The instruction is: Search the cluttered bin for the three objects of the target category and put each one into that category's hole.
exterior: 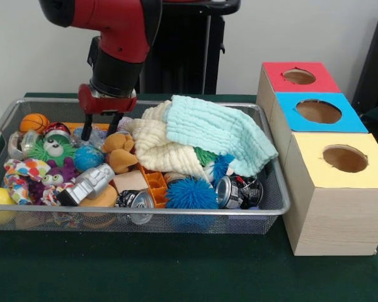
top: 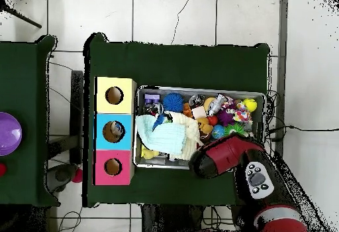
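Note:
The wire mesh bin (exterior: 274,189) is full of toys, cans and cloths; it also shows in the overhead view (top: 198,89). My gripper (exterior: 101,129) hangs low over the bin's back left part with its two black fingers (exterior: 86,131) spread apart. A see-through bluish film bag (exterior: 82,134) lies right at the fingers, beside a brown plush toy (exterior: 118,151). Another crinkly clear bag (exterior: 16,145) lies at the bin's left end. In the overhead view the red arm (top: 225,155) covers the gripper. I see no third bag.
Three wooden boxes with holes stand right of the bin: red top (exterior: 299,77), blue top (exterior: 318,111), yellow top (exterior: 344,158). A pale blue knitted cloth (exterior: 214,135) and a cream cloth (exterior: 157,145) fill the bin's middle. Blue spiky balls (exterior: 190,194) lie in front.

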`<state>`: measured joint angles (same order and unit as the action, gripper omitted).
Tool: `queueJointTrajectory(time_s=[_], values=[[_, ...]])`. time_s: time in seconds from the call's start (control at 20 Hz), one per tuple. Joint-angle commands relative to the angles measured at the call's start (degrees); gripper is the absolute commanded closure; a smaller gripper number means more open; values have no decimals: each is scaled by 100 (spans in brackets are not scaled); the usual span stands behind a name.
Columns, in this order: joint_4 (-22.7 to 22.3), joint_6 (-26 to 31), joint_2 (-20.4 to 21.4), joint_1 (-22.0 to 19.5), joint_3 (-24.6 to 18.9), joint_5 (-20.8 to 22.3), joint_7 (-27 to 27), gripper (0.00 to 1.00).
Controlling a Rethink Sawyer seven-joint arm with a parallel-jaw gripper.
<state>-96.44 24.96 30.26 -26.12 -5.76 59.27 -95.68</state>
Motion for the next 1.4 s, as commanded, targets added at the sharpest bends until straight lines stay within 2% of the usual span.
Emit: queueJointTrajectory(time_s=[0.05,0.45,1.4], values=[[484,601,-351,18,247,218,111,0],[561,175,-506,66,371,240,-315,0],[818,-181,-769,324,700,428,-529,0]])
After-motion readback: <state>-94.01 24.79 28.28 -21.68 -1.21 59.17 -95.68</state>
